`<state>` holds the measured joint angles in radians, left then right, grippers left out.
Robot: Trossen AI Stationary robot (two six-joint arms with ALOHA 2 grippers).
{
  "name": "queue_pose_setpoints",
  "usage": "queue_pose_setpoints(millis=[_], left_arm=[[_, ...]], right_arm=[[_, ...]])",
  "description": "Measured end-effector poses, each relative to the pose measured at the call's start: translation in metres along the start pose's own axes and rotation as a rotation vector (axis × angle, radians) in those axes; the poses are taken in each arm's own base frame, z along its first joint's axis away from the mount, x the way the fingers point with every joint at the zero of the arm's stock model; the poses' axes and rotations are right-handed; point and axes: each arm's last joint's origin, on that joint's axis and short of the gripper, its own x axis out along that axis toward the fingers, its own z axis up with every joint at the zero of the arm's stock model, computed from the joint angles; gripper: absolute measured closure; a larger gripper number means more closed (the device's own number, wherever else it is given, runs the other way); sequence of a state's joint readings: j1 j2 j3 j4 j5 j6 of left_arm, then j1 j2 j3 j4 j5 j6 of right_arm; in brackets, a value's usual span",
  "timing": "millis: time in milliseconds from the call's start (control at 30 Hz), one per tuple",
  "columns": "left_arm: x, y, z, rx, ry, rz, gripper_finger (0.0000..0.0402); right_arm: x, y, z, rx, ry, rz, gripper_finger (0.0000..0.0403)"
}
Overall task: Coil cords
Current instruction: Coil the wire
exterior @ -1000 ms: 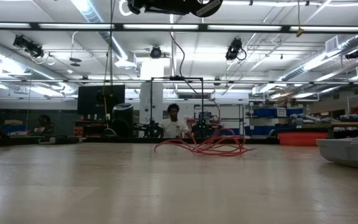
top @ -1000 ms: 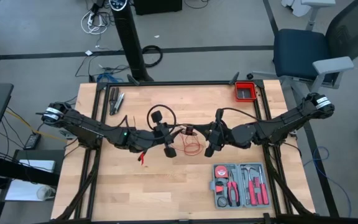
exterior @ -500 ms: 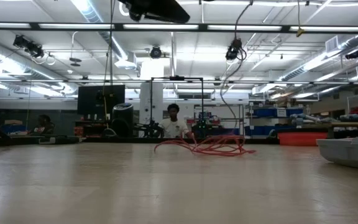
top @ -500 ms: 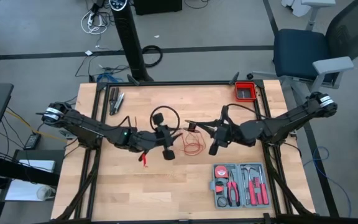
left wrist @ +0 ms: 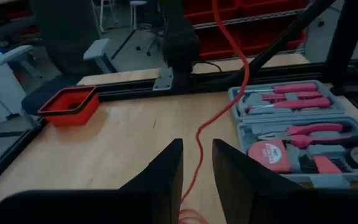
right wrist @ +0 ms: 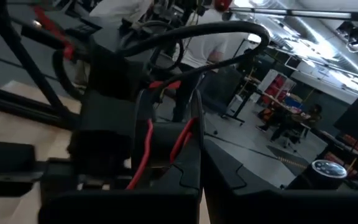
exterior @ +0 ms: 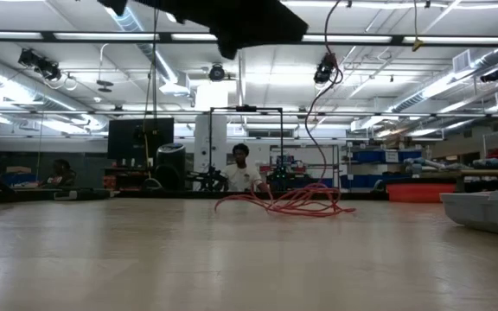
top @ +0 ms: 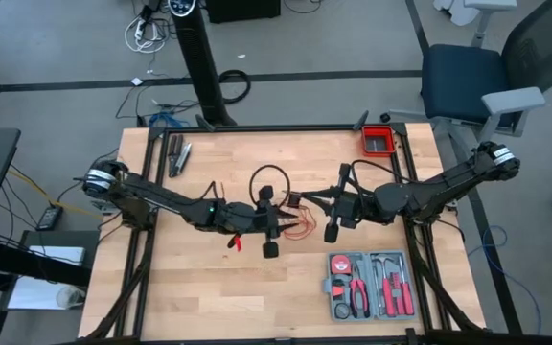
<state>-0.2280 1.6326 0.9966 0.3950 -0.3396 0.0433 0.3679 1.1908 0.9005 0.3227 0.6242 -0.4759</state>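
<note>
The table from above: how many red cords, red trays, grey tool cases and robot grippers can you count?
Red cord: 1
Red tray: 1
Grey tool case: 1
Grippers: 2, left gripper and right gripper
Total: 5

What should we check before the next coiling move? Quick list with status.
1. Right gripper shut on the cord: ok; red strand pinched between its fingers in the right wrist view.
2. Left gripper open around the cord: not ok; strand hangs just beyond the fingertips.
3. Cord lifted clear of the table: not ok; a loose bundle lies on it.
4. Cord free of knots: cannot tell.
5. Tool case away from the cord: ok.
6. Red tray out of the way: ok.
</note>
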Motion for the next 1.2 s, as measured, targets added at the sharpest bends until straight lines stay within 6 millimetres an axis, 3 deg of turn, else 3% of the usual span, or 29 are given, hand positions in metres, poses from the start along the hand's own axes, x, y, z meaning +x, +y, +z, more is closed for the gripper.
queue_pose_setpoints(millis=[400,667,867,1100,1200], left_arm=[[0.028,0.002,-0.023,-0.022,-0.034,0.004,0.0311],[0.028,0.004,-0.019,-0.029,-0.075,0.019,0.0311],[0.029,0.002,-0.021,0.028,-0.066,-0.093,0.0311],[0.029,0.004,-0.017,0.019,-0.099,-0.042,0.0314],[0.029,0.005,-0.017,-0.004,-0.104,-0.012,0.0335]], right_arm=[[0.002,-0.001,-0.001,-0.003,-0.002,0.013,0.0402],[0.002,-0.001,-0.002,0.007,0.000,0.014,0.0401],[0.002,-0.001,-0.002,0.006,0.001,0.016,0.0401],[0.001,-0.001,-0.001,0.026,-0.001,0.016,0.0401],[0.001,-0.001,-0.001,0.031,-0.006,0.013,0.0401]])
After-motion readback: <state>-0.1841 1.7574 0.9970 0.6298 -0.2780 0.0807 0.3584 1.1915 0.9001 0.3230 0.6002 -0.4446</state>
